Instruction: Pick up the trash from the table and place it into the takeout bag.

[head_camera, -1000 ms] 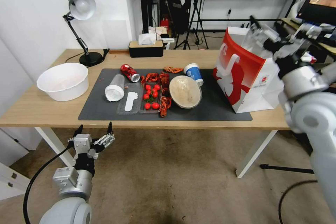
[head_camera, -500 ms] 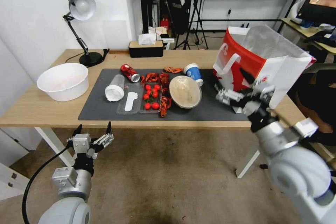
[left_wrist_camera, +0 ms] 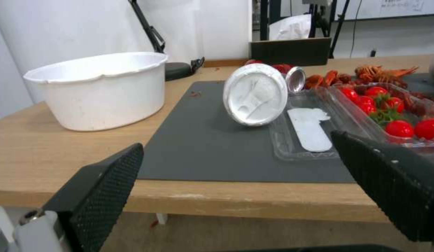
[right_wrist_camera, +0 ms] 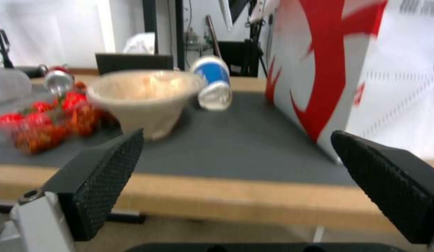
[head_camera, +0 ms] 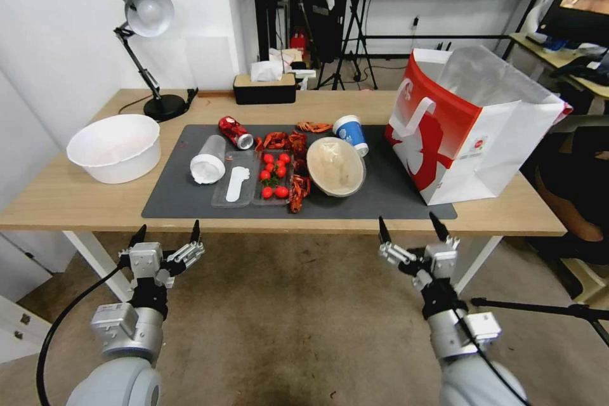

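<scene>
Light wood table (head_camera: 76,200) under a matt grey mat (head_camera: 380,200), glossy paper takeout bag (head_camera: 482,152), clear plastic cup (head_camera: 208,158).

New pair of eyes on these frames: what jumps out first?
The big white-and-red takeout bag standing open on the table's right end. Next, the litter on the dark mat: crushed red can, beige bowl tipped on its side, blue-and-white paper cup lying behind it, tray of cherry tomatoes. Both grippers, left gripper and right gripper, hang open below the near edge, holding nothing.
</scene>
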### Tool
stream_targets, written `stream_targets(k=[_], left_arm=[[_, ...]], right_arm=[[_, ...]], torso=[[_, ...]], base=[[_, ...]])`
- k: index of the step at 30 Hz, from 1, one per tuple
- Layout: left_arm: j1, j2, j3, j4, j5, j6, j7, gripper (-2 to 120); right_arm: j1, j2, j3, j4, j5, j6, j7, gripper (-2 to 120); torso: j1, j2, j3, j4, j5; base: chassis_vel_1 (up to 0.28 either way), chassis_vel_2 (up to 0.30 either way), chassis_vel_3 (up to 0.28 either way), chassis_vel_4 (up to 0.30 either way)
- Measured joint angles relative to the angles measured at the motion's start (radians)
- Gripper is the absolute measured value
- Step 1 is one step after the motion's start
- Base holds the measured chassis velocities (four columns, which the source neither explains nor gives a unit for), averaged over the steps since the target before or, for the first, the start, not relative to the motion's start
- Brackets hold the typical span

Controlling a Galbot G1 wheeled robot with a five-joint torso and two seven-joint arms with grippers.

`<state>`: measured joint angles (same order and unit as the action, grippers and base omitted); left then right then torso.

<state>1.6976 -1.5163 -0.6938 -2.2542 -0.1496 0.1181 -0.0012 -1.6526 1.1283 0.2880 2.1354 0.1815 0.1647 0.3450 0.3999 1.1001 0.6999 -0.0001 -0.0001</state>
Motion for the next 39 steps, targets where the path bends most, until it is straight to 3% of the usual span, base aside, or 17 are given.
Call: stream_targets(k=[6,13,18,27,34,39], left_arm=[[0.0,0.002,-0.001,-0.001,-0.001,0.0,0.0,100],[-0.003,-0.002,0.002,0.002,0.001,0.0,-0.001,100],[-0.003,-0.007,0.003,0.005,0.007,0.0,-0.001,100],[-0.001,-0.015,-0.002,0.01,0.012,0.0,-0.001,100],[-0.002,-0.017,-0.006,0.018,0.013,-0.002,-0.001,100],[-0.003,-0.016,-0.007,0.025,0.014,-0.005,-0.001,100]], right_arm=[[0.016,0.005,-0.012,-0.021,0.0,0.007,0.009,100],[0.131,0.0,-0.055,-0.02,0.098,-0.066,0.042,100],[0.292,-0.003,-0.126,-0.055,0.288,-0.151,0.079,100],[0.469,0.006,-0.205,-0.118,0.636,-0.218,0.091,96],[0.555,0.04,-0.226,-0.184,0.751,-0.243,0.1,95],[0.591,0.062,-0.233,-0.21,0.777,-0.253,0.119,80]], torso=[[0.0,0.0,0.0,0.0,-0.0001],[0.0,0.0,0.0,0.0,0.0],[0.0,0.0,0.0,0.0,0.0001],[0.0,0.0,0.0,0.0,-0.0001],[0.0,0.0,0.0,0.0,0.0001],[0.0,0.0,0.0,0.0001,0.0]], base=[[0.0,0.0,0.0,0.0],[0.0,0.0,0.0,0.0],[0.0,0.0,0.0,0.0],[0.0,0.0,0.0,0.0],[0.0,0.0,0.0,0.0],[0.0,0.0,0.0,0.0]])
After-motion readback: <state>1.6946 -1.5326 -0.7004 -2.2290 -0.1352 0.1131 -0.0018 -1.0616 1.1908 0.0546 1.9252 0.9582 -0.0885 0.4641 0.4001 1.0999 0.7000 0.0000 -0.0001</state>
